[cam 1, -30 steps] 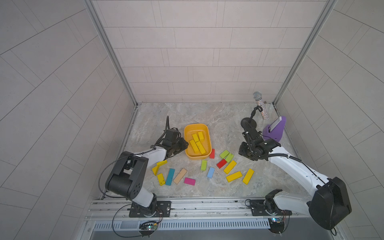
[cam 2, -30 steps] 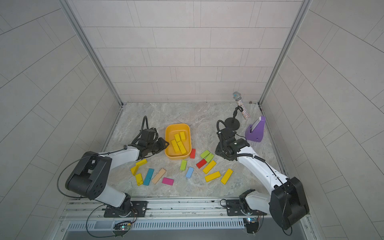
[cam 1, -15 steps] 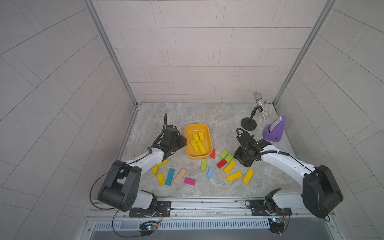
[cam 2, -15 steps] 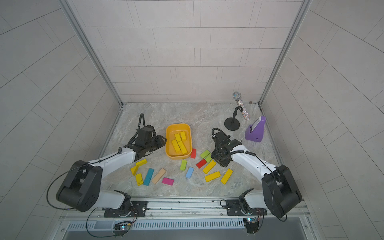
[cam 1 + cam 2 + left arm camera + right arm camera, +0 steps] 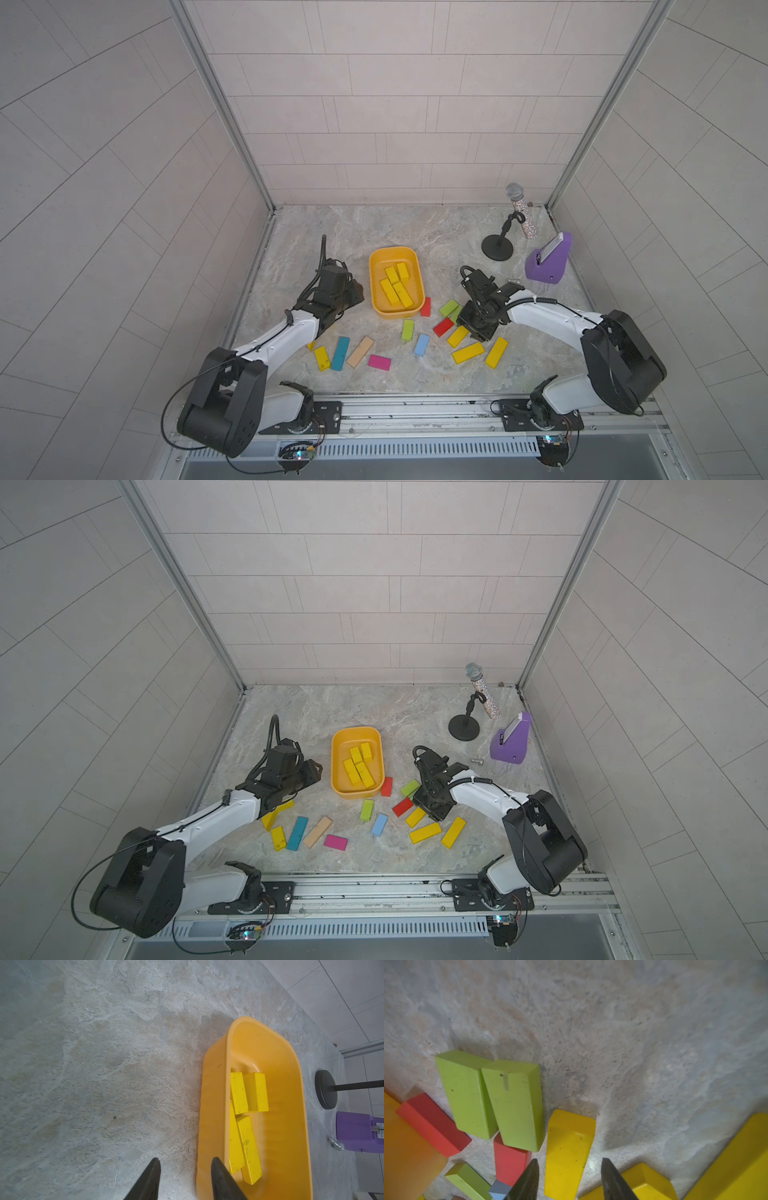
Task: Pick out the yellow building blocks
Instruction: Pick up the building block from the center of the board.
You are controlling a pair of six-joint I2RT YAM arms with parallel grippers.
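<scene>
Judging by their crisp edges and painted faces, the yellow building blocks [image 5: 468, 352] should handle as light, stiff bars. They look smooth enough to slip from a shallow pinch, so a hold across the narrow width near mid-length looks safest. Taking the orange-yellow tub [image 5: 395, 314] as the dial in both top views, several blocks lie inside it, three lie on the table at about 4 o'clock, and three at about 7 to 8 o'clock, one partly under the left arm. The right gripper [image 5: 570, 1160] hangs at 4 o'clock, its jaws parted either side of one yellow block [image 5: 566, 1147] with a gap showing on each side. A lime-green block [image 5: 512, 1105] lies just beside and could get nudged. The left gripper [image 5: 185, 1159], at 9 o'clock by the tub's wall, stands parted and empty.
</scene>
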